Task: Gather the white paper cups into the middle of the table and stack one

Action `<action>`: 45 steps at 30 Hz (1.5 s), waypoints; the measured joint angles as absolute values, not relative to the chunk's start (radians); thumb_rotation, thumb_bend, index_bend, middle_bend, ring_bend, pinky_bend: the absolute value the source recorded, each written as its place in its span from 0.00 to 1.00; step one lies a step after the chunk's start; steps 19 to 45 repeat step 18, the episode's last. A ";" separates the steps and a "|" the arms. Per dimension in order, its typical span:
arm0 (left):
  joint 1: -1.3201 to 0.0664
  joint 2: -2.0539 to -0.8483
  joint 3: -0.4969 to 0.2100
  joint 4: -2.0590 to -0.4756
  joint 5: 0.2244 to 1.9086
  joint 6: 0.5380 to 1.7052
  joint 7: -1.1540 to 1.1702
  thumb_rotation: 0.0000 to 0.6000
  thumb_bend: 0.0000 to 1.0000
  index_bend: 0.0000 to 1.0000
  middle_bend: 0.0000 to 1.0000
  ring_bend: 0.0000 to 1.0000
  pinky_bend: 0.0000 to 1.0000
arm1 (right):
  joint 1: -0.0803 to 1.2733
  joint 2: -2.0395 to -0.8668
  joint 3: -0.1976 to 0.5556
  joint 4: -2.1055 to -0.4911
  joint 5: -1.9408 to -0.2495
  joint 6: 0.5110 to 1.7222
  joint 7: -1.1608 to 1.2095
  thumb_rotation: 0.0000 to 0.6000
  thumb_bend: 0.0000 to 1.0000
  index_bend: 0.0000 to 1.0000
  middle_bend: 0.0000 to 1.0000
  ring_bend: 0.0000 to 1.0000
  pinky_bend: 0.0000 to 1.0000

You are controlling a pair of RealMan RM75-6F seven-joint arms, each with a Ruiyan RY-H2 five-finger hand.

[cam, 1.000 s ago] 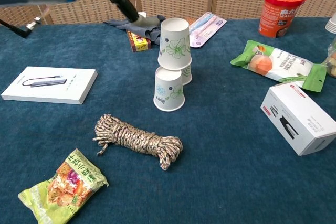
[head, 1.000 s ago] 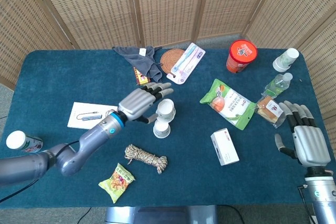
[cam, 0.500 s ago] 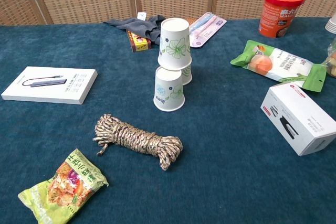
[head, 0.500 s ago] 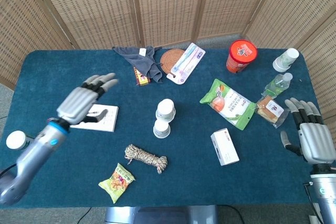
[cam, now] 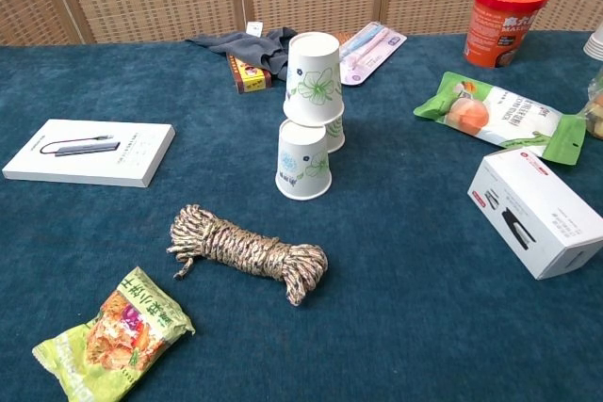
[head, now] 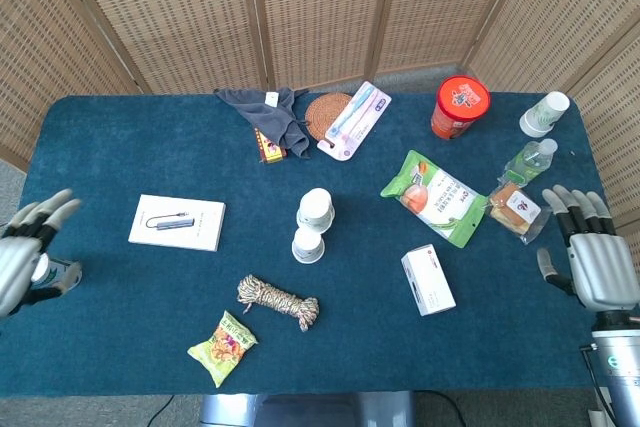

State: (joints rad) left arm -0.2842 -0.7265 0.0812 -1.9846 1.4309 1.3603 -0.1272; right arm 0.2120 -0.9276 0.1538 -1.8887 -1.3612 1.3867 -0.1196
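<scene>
Overhead, blue cloth point(head: 130, 157) covers the table before wicker screens point(head: 320, 7).

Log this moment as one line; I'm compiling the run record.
left hand: open, table's left edge | right hand: open, right edge | stacked cups: centre | single cup: in front, unstacked

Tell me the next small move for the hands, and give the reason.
Probably the right hand, open and empty, should reach toward the white paper cup at the table's far right corner. That cup stands apart, while the stacked upside-down floral paper cups and the single upside-down paper cup in front of them already sit mid-table. The left hand is at the opposite edge, also empty.
</scene>
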 measured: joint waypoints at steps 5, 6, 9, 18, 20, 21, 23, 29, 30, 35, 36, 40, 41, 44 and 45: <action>-0.178 -0.715 0.120 -1.934 1.464 1.442 -0.223 1.00 0.48 0.00 0.00 0.00 0.04 | 0.211 -0.934 0.144 -1.896 -1.378 1.387 -0.135 1.00 0.50 0.03 0.00 0.00 0.00; -0.165 -0.715 0.123 -1.922 1.467 1.453 -0.239 1.00 0.48 0.00 0.00 0.00 0.04 | 0.210 -0.936 0.143 -1.898 -1.383 1.390 -0.138 1.00 0.50 0.03 0.00 0.00 0.00; -0.128 -0.720 0.127 -1.888 1.480 1.485 -0.270 1.00 0.48 0.00 0.00 0.00 0.03 | 0.205 -0.943 0.137 -1.902 -1.395 1.401 -0.145 1.00 0.50 0.03 0.00 0.00 0.00; -0.104 -0.736 0.100 -1.859 1.476 1.483 -0.287 1.00 0.48 0.00 0.00 0.00 0.03 | 0.197 -0.950 0.134 -1.904 -1.387 1.405 -0.153 1.00 0.50 0.03 0.00 0.00 0.00; -0.104 -0.736 0.100 -1.859 1.476 1.483 -0.287 1.00 0.48 0.00 0.00 0.00 0.03 | 0.197 -0.950 0.134 -1.904 -1.387 1.405 -0.153 1.00 0.50 0.03 0.00 0.00 0.00; -0.104 -0.736 0.100 -1.859 1.476 1.483 -0.287 1.00 0.48 0.00 0.00 0.00 0.03 | 0.197 -0.950 0.134 -1.904 -1.387 1.405 -0.153 1.00 0.50 0.03 0.00 0.00 0.00; -0.104 -0.736 0.100 -1.859 1.476 1.483 -0.287 1.00 0.48 0.00 0.00 0.00 0.03 | 0.197 -0.950 0.134 -1.904 -1.387 1.405 -0.153 1.00 0.50 0.03 0.00 0.00 0.00; -0.104 -0.736 0.100 -1.859 1.476 1.483 -0.287 1.00 0.48 0.00 0.00 0.00 0.03 | 0.197 -0.950 0.134 -1.904 -1.387 1.405 -0.153 1.00 0.50 0.03 0.00 0.00 0.00; -0.104 -0.736 0.100 -1.859 1.476 1.483 -0.287 1.00 0.48 0.00 0.00 0.00 0.03 | 0.197 -0.950 0.134 -1.904 -1.387 1.405 -0.153 1.00 0.50 0.03 0.00 0.00 0.00; -0.104 -0.736 0.100 -1.859 1.476 1.483 -0.287 1.00 0.48 0.00 0.00 0.00 0.03 | 0.197 -0.950 0.134 -1.904 -1.387 1.405 -0.153 1.00 0.50 0.03 0.00 0.00 0.00; -0.104 -0.736 0.100 -1.859 1.476 1.483 -0.287 1.00 0.48 0.00 0.00 0.00 0.03 | 0.197 -0.950 0.134 -1.904 -1.387 1.405 -0.153 1.00 0.50 0.03 0.00 0.00 0.00; -0.104 -0.736 0.100 -1.859 1.476 1.483 -0.287 1.00 0.48 0.00 0.00 0.00 0.03 | 0.197 -0.950 0.134 -1.904 -1.387 1.405 -0.153 1.00 0.50 0.03 0.00 0.00 0.00; -0.104 -0.736 0.100 -1.859 1.476 1.483 -0.287 1.00 0.48 0.00 0.00 0.00 0.03 | 0.197 -0.950 0.134 -1.904 -1.387 1.405 -0.153 1.00 0.50 0.03 0.00 0.00 0.00; -0.104 -0.736 0.100 -1.859 1.476 1.483 -0.287 1.00 0.48 0.00 0.00 0.00 0.03 | 0.197 -0.950 0.134 -1.904 -1.387 1.405 -0.153 1.00 0.50 0.03 0.00 0.00 0.00; -0.104 -0.736 0.100 -1.859 1.476 1.483 -0.287 1.00 0.48 0.00 0.00 0.00 0.03 | 0.197 -0.950 0.134 -1.904 -1.387 1.405 -0.153 1.00 0.50 0.03 0.00 0.00 0.00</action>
